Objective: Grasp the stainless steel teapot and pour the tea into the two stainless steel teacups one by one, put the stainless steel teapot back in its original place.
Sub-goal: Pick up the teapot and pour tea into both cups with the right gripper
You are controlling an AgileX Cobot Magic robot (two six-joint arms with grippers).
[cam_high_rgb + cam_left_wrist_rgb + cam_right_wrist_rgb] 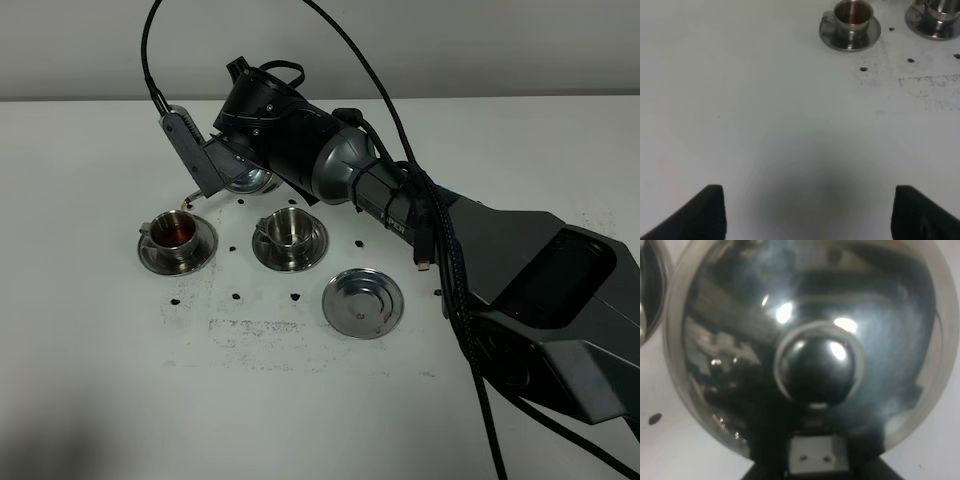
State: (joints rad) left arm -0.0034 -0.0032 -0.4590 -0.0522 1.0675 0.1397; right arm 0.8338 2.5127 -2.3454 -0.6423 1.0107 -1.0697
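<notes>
White table (120, 400) lies all around. The left claw (810, 210) hangs over it, wide apart, holding nothing. Nearest sits the empty saucer (363, 302) (the teapot's home). Behind it, the left cup (177, 240) has brown tea and the middle cup (290, 238) looks dry. Farthest, the right claw (215, 168) is squeezed tight on the teapot (252, 181), tipped in the air by the left cup. I think one pour is nearly done; the middle cup and putting back are left.
</notes>
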